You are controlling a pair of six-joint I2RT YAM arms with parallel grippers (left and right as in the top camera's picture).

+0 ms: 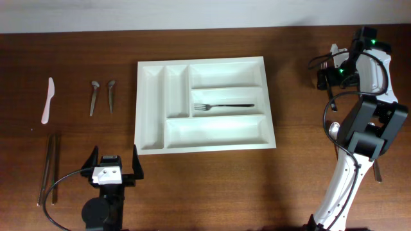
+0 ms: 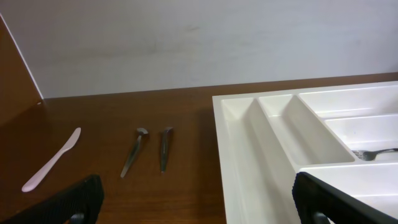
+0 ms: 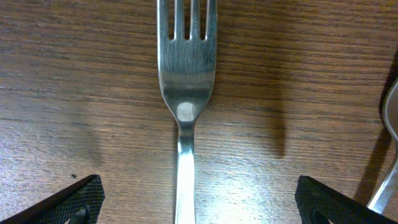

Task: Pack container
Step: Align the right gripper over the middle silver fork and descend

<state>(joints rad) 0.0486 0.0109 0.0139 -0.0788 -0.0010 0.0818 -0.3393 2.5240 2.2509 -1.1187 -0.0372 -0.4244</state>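
Left pincer (image 1: 115,157) spread empty just short of the large white rectangular plastic cutlery tray (image 1: 153,109), ahead and rightward; right pincer (image 3: 199,208) spread too, silver metal fork (image 3: 186,81) lying centred between its fingers, untouched.

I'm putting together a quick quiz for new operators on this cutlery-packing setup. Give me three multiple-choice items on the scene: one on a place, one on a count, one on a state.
1. The packed fork lies in the container's:
A. narrow upright compartment
B. lowest long compartment
C. middle long compartment

2. Cutlery pieces inside the container:
A. none
B. one
C. three

3. The right gripper above the loose fork is:
A. open and empty
B. shut on the fork
C. shut on a spoon

Answers:
1. C: the overhead view shows it in the middle of the three long compartments.
2. B: every other compartment is bare.
3. A: its fingers stand wide to either side of the fork, which lies flat on the table.
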